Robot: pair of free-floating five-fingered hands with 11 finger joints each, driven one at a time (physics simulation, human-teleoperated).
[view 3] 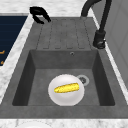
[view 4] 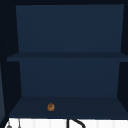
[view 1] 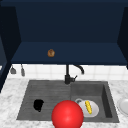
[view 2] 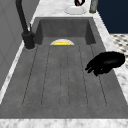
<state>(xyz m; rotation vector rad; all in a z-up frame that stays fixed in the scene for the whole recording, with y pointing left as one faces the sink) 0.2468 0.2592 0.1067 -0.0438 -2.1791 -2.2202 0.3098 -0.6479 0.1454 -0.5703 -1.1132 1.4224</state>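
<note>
Fingers on my left hand (view 1: 38,105) curl round nothing, lower left over the sink's ribbed part (view 1: 50,91); I'd go slow near the red ball (view 1: 67,115).

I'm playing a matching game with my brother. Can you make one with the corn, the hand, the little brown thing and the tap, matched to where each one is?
Things:
1. corn
2. hand
3. little brown thing
4. tap

Places:
A. on the bottom shelf of the blue cabinet
B. over the ribbed draining side of the sink
C. on the white plate in the basin
D. at the back edge of the sink, in the middle

Pairs: 1-C, 2-B, 3-A, 4-D
</note>
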